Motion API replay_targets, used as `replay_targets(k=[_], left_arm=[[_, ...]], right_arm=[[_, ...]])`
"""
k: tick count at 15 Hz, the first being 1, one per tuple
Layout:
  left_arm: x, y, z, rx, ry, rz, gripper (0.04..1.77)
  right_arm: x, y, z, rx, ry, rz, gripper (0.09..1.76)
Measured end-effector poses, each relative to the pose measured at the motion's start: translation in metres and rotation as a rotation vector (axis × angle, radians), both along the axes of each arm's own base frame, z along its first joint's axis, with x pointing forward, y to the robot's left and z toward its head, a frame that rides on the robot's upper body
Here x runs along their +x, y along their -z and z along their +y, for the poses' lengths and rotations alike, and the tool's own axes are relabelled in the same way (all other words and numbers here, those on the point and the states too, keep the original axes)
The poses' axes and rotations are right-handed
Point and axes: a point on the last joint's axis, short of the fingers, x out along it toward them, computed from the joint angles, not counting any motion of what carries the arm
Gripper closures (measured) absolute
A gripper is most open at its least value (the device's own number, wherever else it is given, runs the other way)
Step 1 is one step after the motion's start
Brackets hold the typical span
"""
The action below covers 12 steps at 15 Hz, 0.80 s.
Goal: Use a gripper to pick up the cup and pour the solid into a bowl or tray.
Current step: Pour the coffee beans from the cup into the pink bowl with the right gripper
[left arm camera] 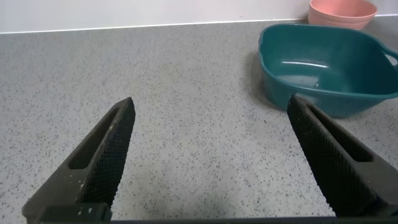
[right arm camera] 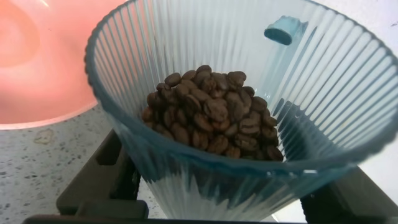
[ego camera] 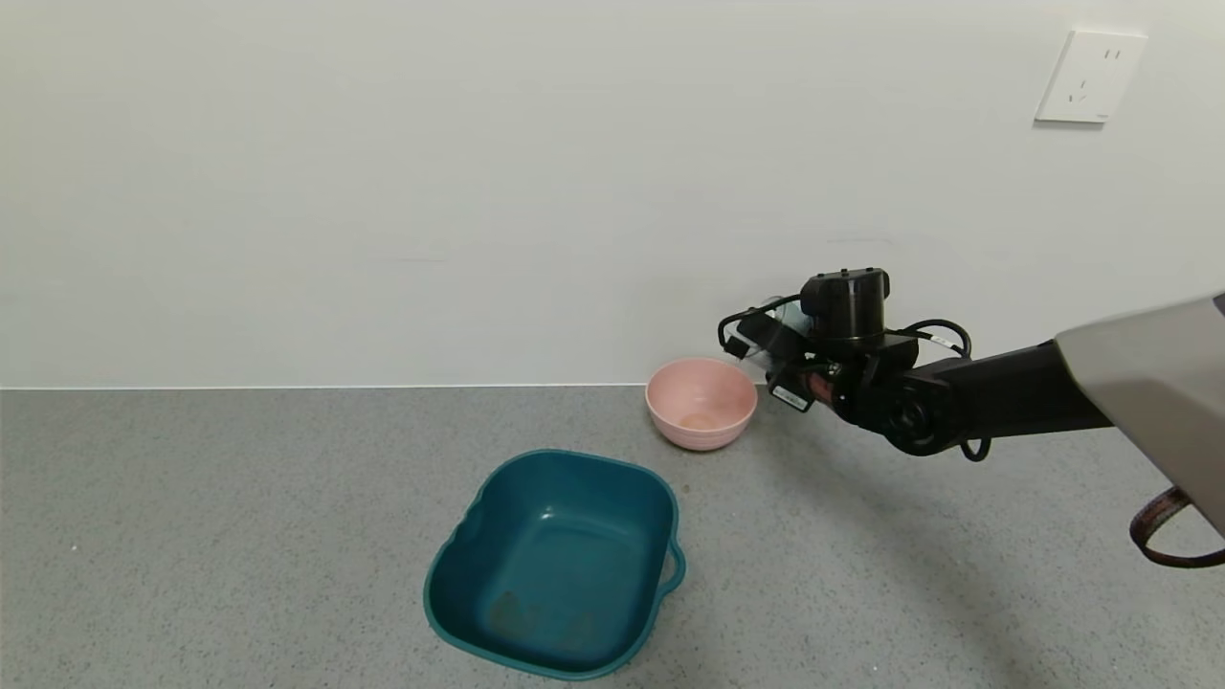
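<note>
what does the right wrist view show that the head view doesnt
Only the right wrist view shows the solid, dark brown beans heaped inside the ribbed cup. Only the head view shows the teal tub, the wall socket and the right gripper raised just right of the pink bowl. Both show cup and bowl.

grey counter [ego camera: 239, 536], pink bowl [ego camera: 701, 403], teal tub [ego camera: 558, 563]

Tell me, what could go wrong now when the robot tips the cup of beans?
The right gripper holds the cup beside the pink bowl, not clearly over it, so the beans might spill onto the counter. The bowl is small and the heap is loose, so beans could bounce out. The teal tub sits close by and might catch strays.
</note>
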Motion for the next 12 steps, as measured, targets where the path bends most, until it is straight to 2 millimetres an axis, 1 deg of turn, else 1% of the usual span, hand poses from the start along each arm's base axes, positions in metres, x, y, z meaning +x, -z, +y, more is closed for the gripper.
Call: replay_targets(k=[5,8,12], left_arm=[[0.000,0.000,0.000,0.000,0.000,0.000,0.05],[0.000,0.000,0.000,0.000,0.000,0.000,0.05],[0.000,0.000,0.000,0.000,0.000,0.000,0.05]], right_arm=[[0.005,0.008,0.008,-0.090,0.005,0.000,0.46],[0.010,0.009,0.012,-0.166,0.007,-0.015,0.46],[0.014,0.014,0.014,-0.258,-0.017,-0.010,0.46]])
